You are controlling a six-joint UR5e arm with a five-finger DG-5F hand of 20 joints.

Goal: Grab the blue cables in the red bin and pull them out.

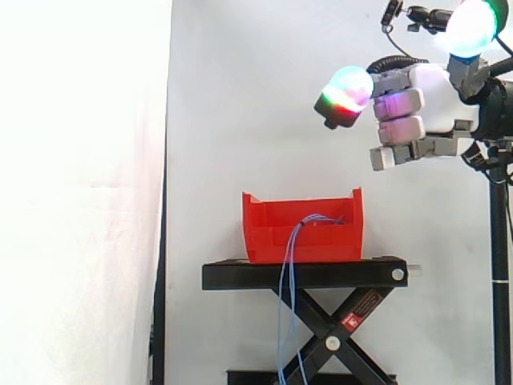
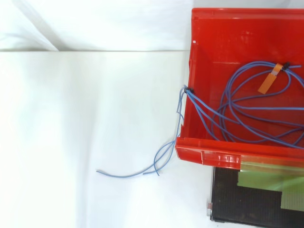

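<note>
Fingers spread and empty, the robot hand [image 1: 417, 104] hangs above and right of the red plastic bin [image 1: 264, 233]; best aim for the thin blue cables [image 2: 192, 97] coiled inside it.

Clear air lies between the robot hand [image 1: 417, 112] and the bin's [image 1: 337, 241] open top; its walls ring the cables [image 2: 266, 108].
</note>
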